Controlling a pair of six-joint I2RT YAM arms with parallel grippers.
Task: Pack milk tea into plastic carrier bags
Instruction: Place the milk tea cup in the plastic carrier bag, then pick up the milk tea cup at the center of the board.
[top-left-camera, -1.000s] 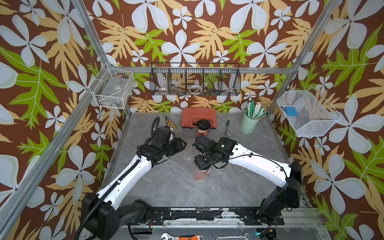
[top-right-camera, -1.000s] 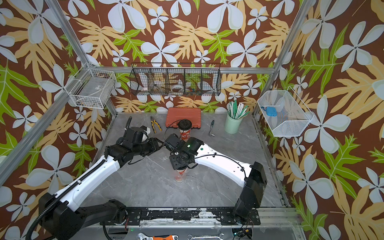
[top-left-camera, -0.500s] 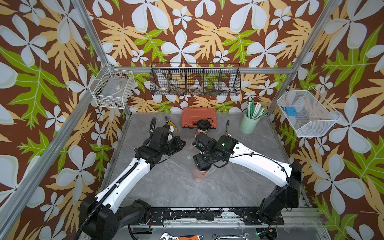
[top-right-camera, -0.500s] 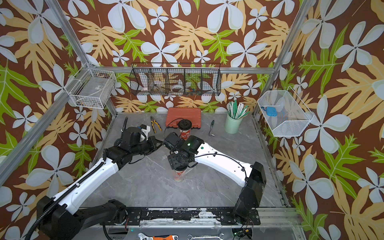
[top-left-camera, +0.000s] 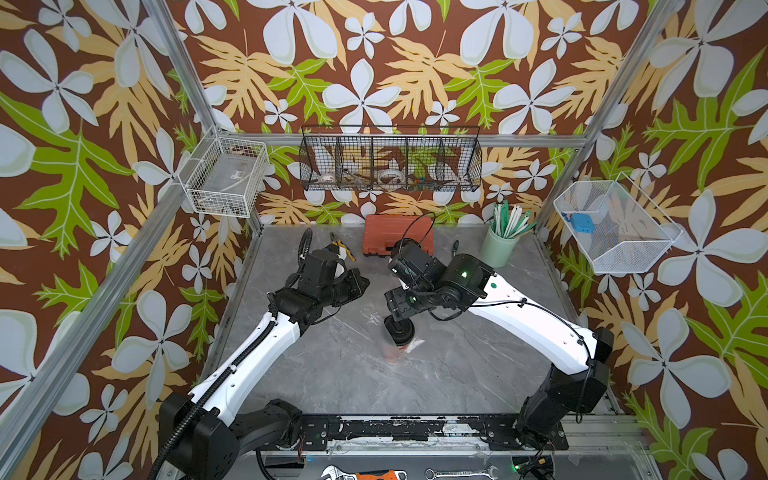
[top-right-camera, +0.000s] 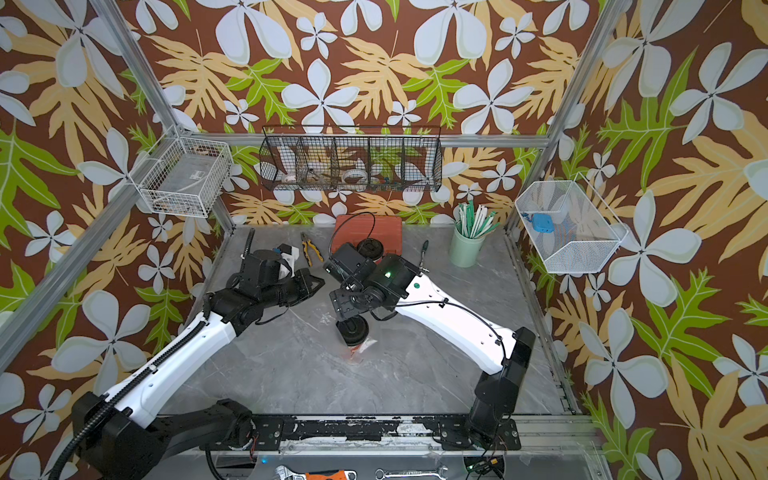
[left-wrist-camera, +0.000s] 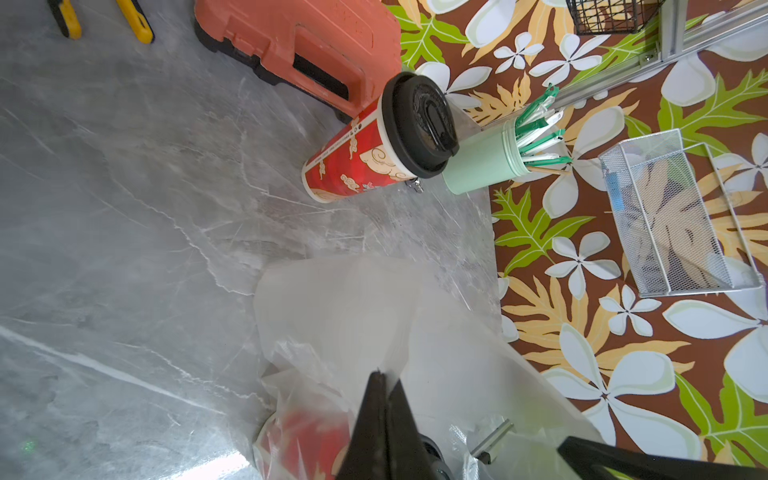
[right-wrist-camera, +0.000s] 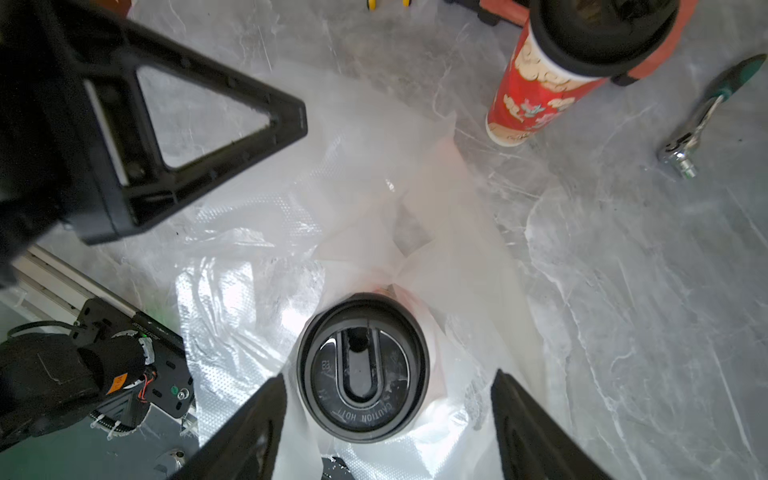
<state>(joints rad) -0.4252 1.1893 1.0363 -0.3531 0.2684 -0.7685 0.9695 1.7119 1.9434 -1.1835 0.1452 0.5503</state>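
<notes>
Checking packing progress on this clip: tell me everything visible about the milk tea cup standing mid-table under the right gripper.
The cup is red paper, topped by a black domed lid embossed CAUTION HOT. It stands upright on the grey table, inside a clear film bag that blurs its pattern. The right gripper hangs above, jaws open on either side of the lid and clear of it.

**Loud jungle wallpaper, grey marble top**

All three walls wear brown wallpaper with big white flowers and green and tan leaves. Aluminium posts frame the corners. The tabletop is grey marble-look. A black wire basket hangs at the back, with a white wire basket and a white mesh basket on the side walls.
</notes>
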